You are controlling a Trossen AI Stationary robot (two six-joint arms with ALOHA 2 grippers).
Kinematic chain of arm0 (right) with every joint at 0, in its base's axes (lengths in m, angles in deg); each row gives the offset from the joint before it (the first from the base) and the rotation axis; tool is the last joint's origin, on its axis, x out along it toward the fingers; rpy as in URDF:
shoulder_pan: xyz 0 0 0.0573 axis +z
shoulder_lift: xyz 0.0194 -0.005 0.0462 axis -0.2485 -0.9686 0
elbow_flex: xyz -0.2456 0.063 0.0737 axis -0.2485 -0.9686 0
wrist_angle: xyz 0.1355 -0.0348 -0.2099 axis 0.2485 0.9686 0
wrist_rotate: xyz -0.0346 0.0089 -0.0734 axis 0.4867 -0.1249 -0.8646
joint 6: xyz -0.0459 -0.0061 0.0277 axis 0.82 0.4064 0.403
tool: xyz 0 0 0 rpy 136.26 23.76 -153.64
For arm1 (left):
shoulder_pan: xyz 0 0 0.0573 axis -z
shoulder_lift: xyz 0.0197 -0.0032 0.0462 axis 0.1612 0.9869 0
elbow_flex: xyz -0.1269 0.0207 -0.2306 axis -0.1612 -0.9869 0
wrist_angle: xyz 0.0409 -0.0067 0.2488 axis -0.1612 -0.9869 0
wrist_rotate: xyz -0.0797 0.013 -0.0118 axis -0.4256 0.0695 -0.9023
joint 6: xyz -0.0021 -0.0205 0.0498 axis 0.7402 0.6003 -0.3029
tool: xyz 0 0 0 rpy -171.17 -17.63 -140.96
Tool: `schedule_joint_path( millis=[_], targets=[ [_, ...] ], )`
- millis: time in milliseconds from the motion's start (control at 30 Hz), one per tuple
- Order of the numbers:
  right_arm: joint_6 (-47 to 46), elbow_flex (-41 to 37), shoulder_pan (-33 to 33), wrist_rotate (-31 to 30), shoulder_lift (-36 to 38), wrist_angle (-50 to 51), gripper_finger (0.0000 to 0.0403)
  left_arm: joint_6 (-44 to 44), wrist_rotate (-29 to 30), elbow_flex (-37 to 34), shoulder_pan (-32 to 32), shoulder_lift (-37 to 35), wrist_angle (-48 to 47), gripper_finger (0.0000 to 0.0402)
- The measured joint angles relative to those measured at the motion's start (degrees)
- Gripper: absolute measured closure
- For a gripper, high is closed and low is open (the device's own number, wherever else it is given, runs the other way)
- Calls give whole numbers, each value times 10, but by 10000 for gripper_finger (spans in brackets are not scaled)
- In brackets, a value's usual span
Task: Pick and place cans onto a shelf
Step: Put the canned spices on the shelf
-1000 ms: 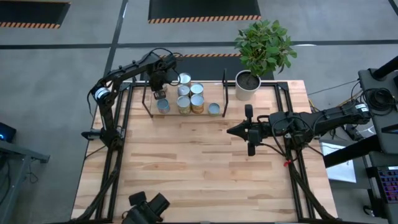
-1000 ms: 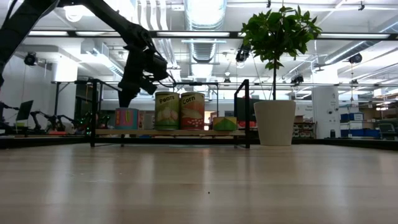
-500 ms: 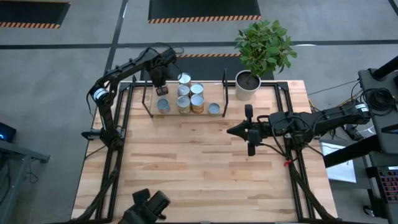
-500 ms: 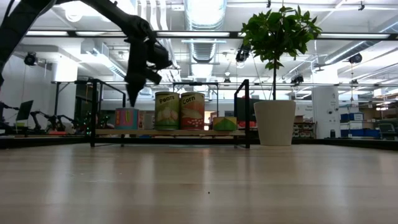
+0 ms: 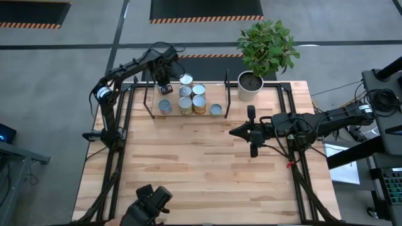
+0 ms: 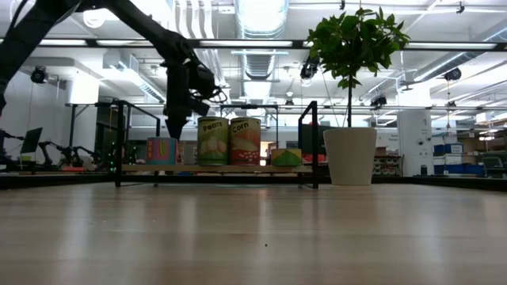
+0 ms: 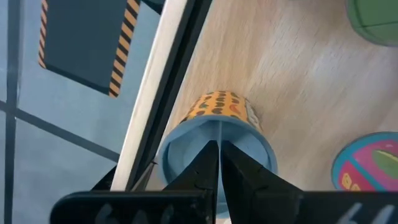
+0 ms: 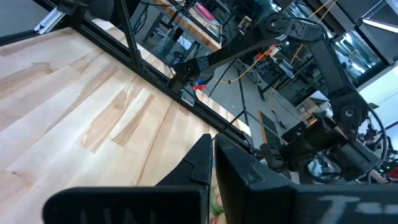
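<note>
Left pincer pressed together, empty, hanging just above blue-topped can at shelf back-left, 11 o'clock on tabletop. Several other cans stand on shelf board.

Risks for you:
- drop further with tips together: lid struck, can tipped
- drift toward 3 o'clock: Pears can bumped

Right pincer pressed together, idle mid-tabletop.
</note>
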Motion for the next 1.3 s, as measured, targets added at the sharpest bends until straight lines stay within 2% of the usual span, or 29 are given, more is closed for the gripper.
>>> schedule_joint_path(
  millis=[133,300,1133,1300],
  targets=[
    [0,0,0,0,0,0,394,-4,-4,-1,2,8,-3,402],
    [0,0,0,0,0,0,394,-15,-42,0,4,9,-36,402],
    [0,0,0,-14,0,2,394,-29,-86,3,23,10,-77,402],
    [0,0,0,-14,0,2,394,-27,-113,3,24,10,-76,402]
  ],
)
